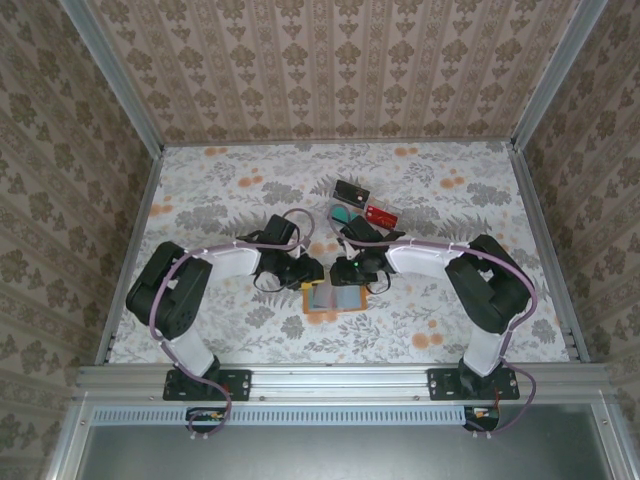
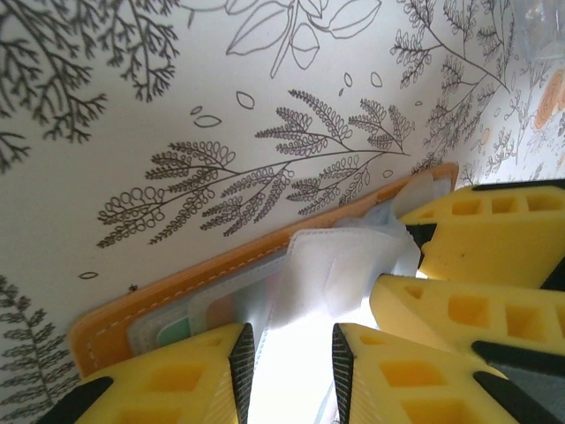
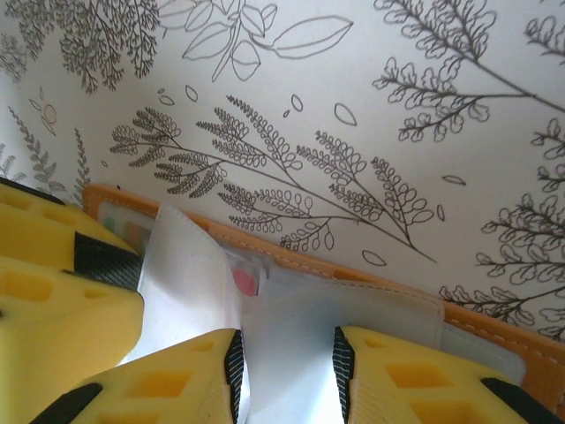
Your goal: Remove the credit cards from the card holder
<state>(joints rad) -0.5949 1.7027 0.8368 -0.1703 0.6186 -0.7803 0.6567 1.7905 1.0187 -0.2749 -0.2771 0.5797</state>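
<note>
While between tools, card holder, far edge free

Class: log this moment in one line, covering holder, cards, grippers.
card holder open | black card, teal card, red card beyond it | left gripper astride pockets, grip unclear | right gripper open over pockets

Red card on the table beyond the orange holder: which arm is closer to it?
Right. The right end effector is over the card holder, just on the near side of the red card; the left end effector is alongside, further to the card's left.
</note>
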